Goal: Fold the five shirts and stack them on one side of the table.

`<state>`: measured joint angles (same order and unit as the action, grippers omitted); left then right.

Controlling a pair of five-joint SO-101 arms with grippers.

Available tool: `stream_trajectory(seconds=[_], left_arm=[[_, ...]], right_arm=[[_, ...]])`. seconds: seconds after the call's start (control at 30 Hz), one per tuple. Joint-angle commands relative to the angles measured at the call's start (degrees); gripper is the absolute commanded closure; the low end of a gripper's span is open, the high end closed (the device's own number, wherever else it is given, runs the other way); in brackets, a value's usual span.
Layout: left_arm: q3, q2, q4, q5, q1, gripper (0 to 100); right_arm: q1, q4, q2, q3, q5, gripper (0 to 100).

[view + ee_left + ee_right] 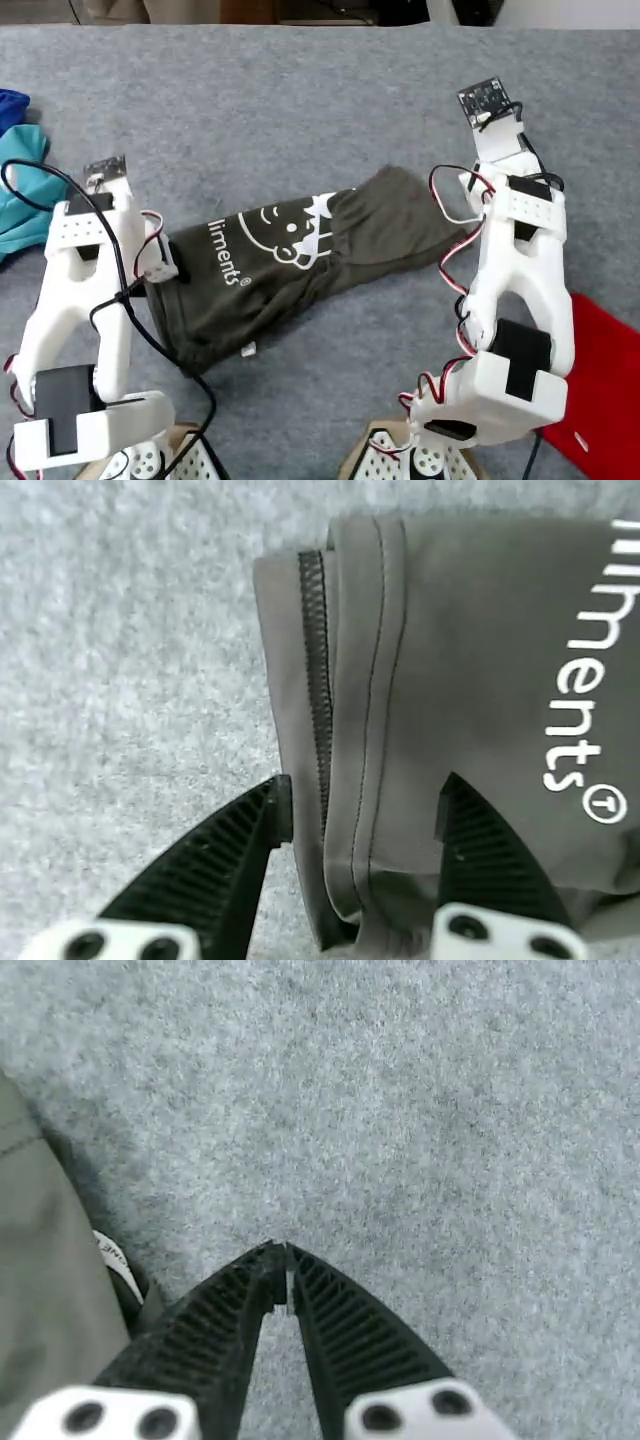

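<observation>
A dark olive shirt [300,265] with white print lies folded into a long strip, running diagonally across the middle of the grey table. My left gripper [365,805] is open, its two black fingers straddling the stitched hem at the strip's left end [350,680]. The left arm [85,260] stands over that end. My right gripper [286,1260] is shut with nothing in it and points down at bare grey felt just beside the shirt's other end [35,1300], where a small white label [115,1258] sticks out. The right arm [515,250] stands at the strip's right end.
A teal shirt [20,200] and a blue one [12,105] lie bunched at the left edge. A red shirt [600,380] lies at the right near corner, partly under the right arm. The far edge of the grey felt [300,90] is bare.
</observation>
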<state>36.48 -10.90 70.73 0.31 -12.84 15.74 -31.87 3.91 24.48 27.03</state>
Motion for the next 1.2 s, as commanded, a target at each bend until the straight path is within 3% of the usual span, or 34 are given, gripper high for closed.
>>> stream_trajectory(seconds=[0.0, 0.23, 0.53, 0.7, 0.87, 1.17], left_arm=[[2.4, -0.1, -3.1, 0.4, -0.3, 76], [2.4, 10.8, -8.2, 2.5, -0.5, 77], [-5.3, 19.3, -6.2, 3.3, -3.7, 98], [-6.2, 19.5, -6.2, 3.2, -4.7, 98], [-10.3, 19.7, -6.2, 3.0, -11.5, 98], [-33.2, 20.0, 9.9, -4.3, -22.3, 98]], right_arm=[[0.7, 1.3, 0.2, -3.6, -0.2, 99.2], [0.7, 1.3, 0.2, -3.6, -0.2, 99.2], [0.7, 1.3, 0.3, -3.6, -0.2, 99.2], [0.7, 1.3, 0.3, -3.6, -0.2, 99.2], [0.8, 1.3, 0.3, -3.6, -0.2, 99.2], [1.5, 2.5, 0.4, -3.4, -0.3, 99.2]])
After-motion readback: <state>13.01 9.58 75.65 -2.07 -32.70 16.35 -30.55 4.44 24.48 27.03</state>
